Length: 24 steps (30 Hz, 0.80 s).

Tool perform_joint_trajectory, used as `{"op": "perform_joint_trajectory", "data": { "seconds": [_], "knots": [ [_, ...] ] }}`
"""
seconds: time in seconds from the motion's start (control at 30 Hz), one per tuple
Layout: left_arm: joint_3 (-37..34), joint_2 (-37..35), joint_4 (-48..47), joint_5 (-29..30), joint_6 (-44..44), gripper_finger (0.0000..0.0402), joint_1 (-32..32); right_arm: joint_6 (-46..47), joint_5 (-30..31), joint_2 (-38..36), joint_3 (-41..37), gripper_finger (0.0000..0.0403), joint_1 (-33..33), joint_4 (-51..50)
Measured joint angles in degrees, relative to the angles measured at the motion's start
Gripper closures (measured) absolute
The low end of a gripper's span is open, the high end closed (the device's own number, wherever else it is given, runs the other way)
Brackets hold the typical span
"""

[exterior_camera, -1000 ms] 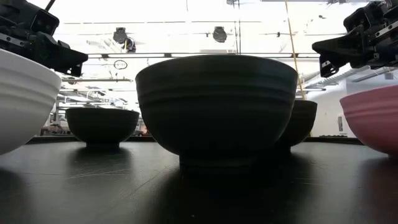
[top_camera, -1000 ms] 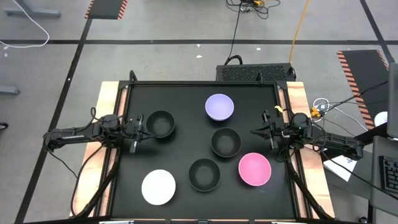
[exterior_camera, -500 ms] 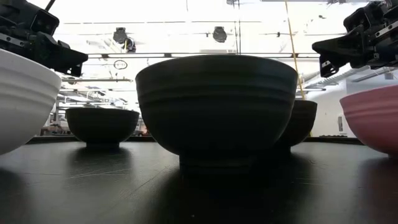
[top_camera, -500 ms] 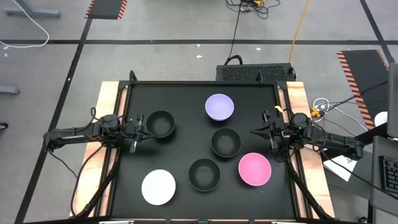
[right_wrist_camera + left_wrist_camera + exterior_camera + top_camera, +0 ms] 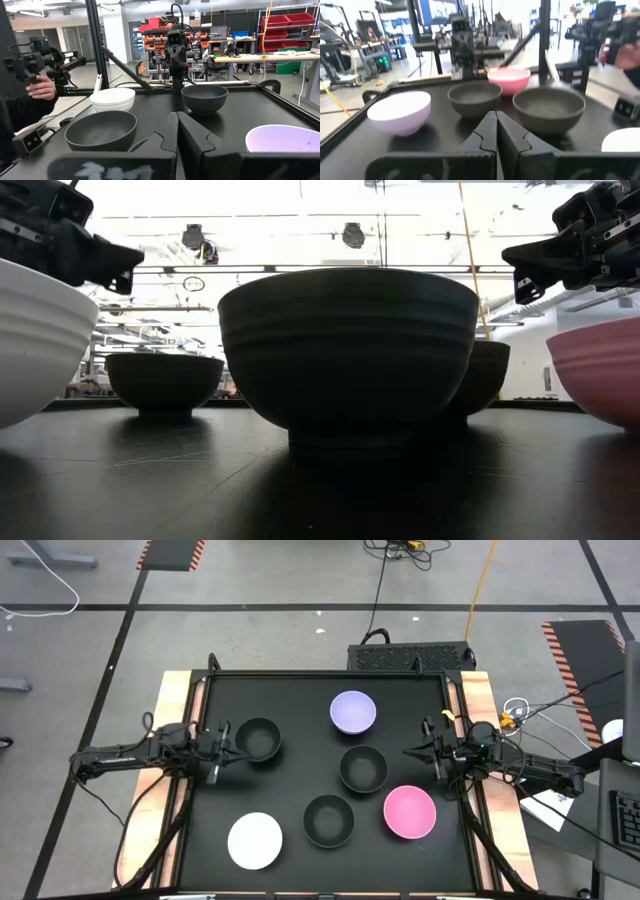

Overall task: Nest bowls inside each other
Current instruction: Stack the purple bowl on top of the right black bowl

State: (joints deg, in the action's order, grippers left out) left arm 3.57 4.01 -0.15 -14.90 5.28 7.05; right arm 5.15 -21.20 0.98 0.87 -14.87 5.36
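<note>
Six small bowls stand upright on their bases on the black table top. In the high view they are a black bowl (image 5: 258, 739) at the left, a lavender one (image 5: 353, 711) toward the far edge, a black one (image 5: 362, 768) in the middle, a black one (image 5: 329, 820) toward the near edge, a pink one (image 5: 410, 811) and a white one (image 5: 254, 840). My left gripper (image 5: 226, 745) is shut and hovers just left of the left black bowl. My right gripper (image 5: 408, 752) is shut and hovers right of the middle black bowl. Both show raised above the bowls in the low view: left gripper (image 5: 135, 260), right gripper (image 5: 512, 258).
Wooden side rails (image 5: 176, 700) border the black table top. In the right wrist view a person's hand (image 5: 41, 90) holds a device beyond the table's near-left corner. Open table surface lies between the bowls and along the far edge.
My left gripper has risen a little, its fingertips tipping upward in the low view, and it has stayed shut. The bowls and my right gripper have kept still.
</note>
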Motion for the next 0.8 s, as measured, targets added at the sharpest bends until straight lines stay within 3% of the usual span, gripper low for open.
{"op": "perform_joint_trajectory", "data": {
  "seconds": [0.3,0.8],
  "knots": [
    [0.02,0.00,4.38,0.00,-7.48,0.0398,-0.02,0.02,0.01,0.01,0.01,0.0403,0.00,1.36],
    [0.00,0.11,7.97,0.00,-4.05,0.0398,0.00,5.95,0.01,0.03,-0.01,0.0403,0.00,3.29]
  ]
}}
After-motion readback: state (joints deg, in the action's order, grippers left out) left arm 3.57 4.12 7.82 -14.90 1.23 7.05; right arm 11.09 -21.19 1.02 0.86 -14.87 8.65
